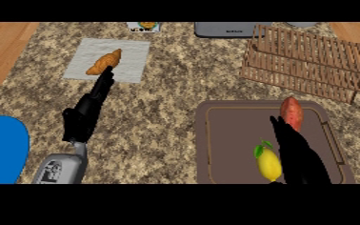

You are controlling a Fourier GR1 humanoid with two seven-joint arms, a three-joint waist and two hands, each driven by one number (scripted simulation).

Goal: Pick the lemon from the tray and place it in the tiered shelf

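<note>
One open right hand sits beside the lemon on the tray, ungrasped; next, curling fingers round it.

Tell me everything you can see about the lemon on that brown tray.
The lemon is bright yellow and oval, with a small green leaf at its upper end. It lies on its side near the front of the brown tray, below a reddish sweet potato. The robot's black right hand is right beside it, fingers straight, not curled round it.
</note>
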